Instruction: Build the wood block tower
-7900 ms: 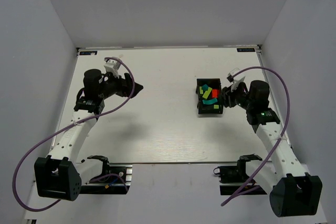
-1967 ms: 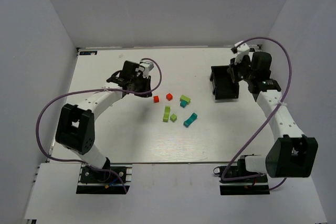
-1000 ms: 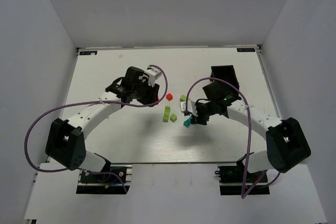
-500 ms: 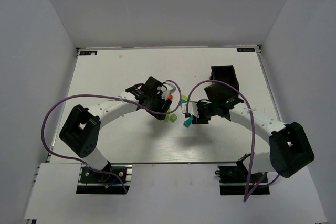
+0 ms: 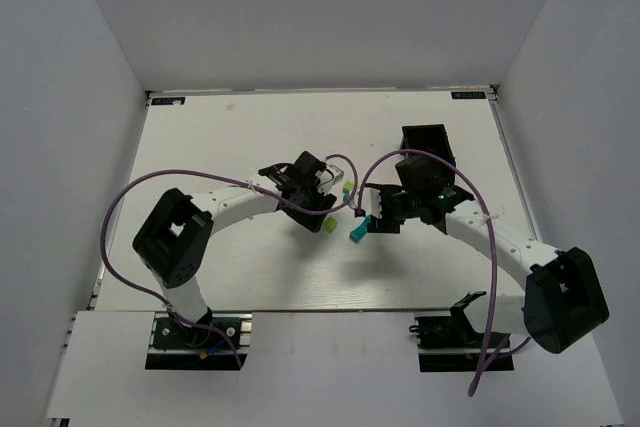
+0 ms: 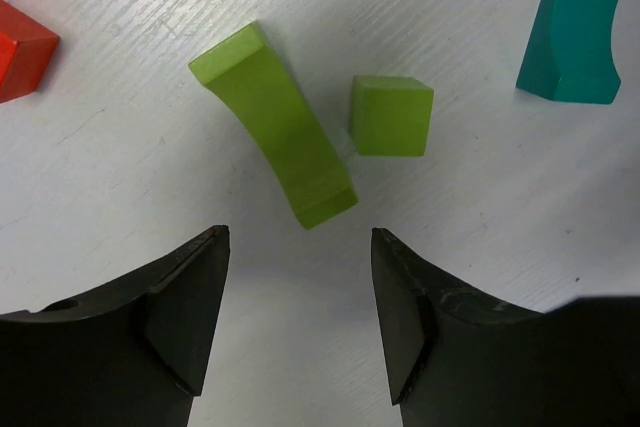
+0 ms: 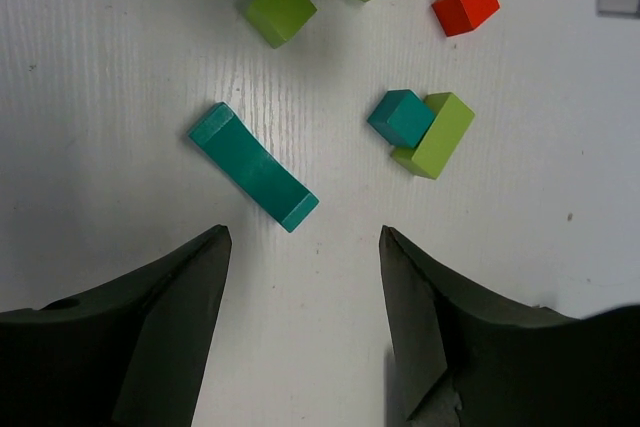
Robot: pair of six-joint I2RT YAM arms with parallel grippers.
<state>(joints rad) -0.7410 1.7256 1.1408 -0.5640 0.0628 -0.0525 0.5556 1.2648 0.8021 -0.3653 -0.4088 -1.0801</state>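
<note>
On the table (image 5: pixel 200 147) the blocks (image 5: pixel 356 231) lie scattered, no tower begun. The left gripper (image 6: pixel 298 282) hovers spread over the lime bar (image 6: pixel 275 127), the right gripper (image 7: pixel 305 282) spread over the teal bar (image 7: pixel 253 167). Picking seems in hand; next, descend and close squarely.

Black bin (image 5: pixel 425 139) on white wood-grain table (image 5: pixel 220 137), right of centre; pale walls (image 5: pixel 80 67) enclose table.

— Where's the bin (image 5: pixel 425 142)?
— On the table (image 5: pixel 200 267), right of middle, nearer the far edge.
— And the blocks?
— At mid-table, before it and leftward. A cube (image 6: pixel 392 115) lies just beside the long bar (image 6: pixel 275 127); a second cube (image 7: pixel 400 117) touches the short bar (image 7: pixel 437 135).
</note>
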